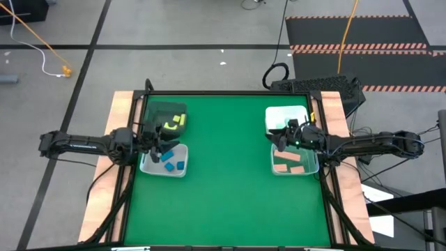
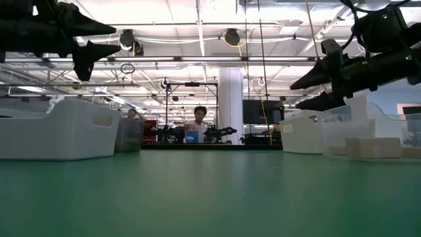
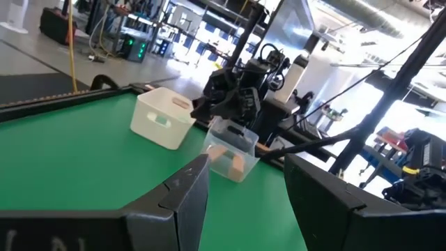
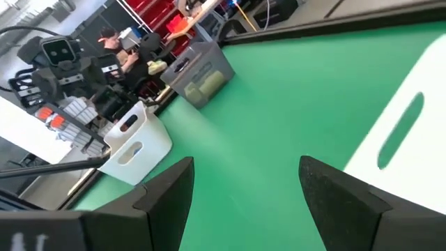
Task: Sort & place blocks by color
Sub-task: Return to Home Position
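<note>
Left claw hangs raised over meeting of dark bin and left white bin, fingers spread (my arm reaches in level from table's left side). Right claw also spread, raised between white bin and right clear bin. Yellow blocks in dark bin, blue blocks in left white bin, salmon blocks in right clear bin.
</note>
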`<state>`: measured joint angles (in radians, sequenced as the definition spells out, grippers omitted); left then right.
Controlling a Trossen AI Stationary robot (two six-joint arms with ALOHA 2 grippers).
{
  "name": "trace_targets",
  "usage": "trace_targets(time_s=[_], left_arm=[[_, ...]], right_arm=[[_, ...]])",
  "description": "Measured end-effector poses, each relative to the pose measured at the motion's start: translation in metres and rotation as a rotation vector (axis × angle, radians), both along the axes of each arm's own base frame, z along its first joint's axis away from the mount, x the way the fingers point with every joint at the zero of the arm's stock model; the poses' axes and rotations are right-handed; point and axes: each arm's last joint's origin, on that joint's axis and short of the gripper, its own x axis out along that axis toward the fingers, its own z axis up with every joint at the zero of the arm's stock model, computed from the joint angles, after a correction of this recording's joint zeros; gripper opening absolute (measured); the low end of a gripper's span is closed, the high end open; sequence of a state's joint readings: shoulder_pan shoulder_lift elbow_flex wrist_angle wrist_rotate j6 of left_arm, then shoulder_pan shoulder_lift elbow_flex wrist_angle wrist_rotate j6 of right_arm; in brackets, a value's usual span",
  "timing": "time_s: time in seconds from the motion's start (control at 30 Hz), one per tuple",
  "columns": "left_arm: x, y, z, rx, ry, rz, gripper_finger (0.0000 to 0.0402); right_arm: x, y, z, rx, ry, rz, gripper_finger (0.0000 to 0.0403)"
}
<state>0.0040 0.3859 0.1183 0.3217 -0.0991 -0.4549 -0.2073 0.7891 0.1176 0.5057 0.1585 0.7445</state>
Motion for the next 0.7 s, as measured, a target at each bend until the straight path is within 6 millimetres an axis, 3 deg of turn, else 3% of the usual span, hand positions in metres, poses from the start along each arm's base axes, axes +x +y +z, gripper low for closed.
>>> trace_targets(time_s=[0.2, 0.7], left_arm=[[0.0000, 0.0000, -0.0016, 0.027, 0.014, 0.002, 0.0186], [0.0001, -0.0045, -0.0068, 0.000, 0.065, -0.013, 0.0186]], right_arm=[[-0.0047, 0.0010, -0.0102, 0.034, 0.019, -0.007, 0.0249], [-0.0046, 0.0009, -0.0083, 0.066, -0.031, -0.019, 0.0249]])
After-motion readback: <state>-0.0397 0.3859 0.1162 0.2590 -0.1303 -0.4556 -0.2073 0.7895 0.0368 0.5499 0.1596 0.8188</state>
